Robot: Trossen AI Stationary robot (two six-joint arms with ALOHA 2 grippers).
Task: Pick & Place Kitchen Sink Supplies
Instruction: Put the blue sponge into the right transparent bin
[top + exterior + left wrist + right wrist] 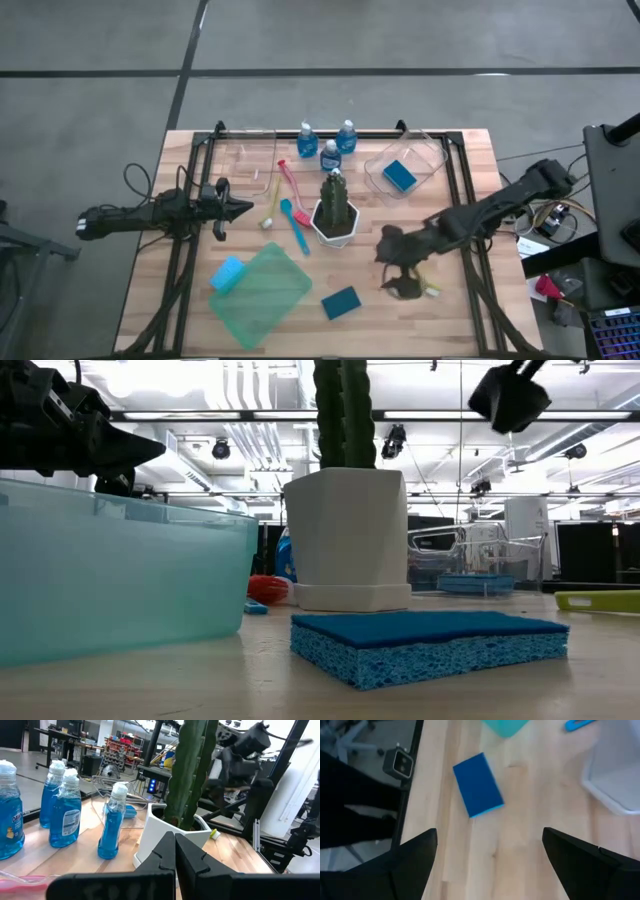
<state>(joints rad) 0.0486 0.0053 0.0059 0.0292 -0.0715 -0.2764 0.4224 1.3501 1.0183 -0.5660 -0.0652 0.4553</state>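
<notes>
On the wooden bench (450, 300), seen from above, the left tool (243, 209) is held well above the left part, its arm stretched out flat from the left edge. Its fingers (172, 851) are pressed together to a point, and nothing is gripped between them.

Just beyond that tip, a clear container (248, 158) stands at the far edge; its walls are hard to make out. Below it, a light-blue sponge (228, 273) lies touching the translucent green box (262, 297). The red brush (292, 195), the yellow brush (271, 204) and the blue brush (296, 227) lie close together between the left tool and the cactus-like thing in its white pot (336, 212); their thin handles are partly lost against the wood. Three blue bottles (329, 155) stand at the far edge behind the pot.

A teal sponge (340, 302) lies flat at the near edge, apart from everything else. A second teal sponge (399, 176) sits inside another clear container (428, 157) at the far right.

The right tool (402, 262) hangs above the near-right part of the bench, its arm reaching in from the right and bent downward. Its fingers (415, 851) are spread wide and nothing is held. A small lime and yellow item (430, 290) is largely covered beneath it and cannot be identified.
</notes>
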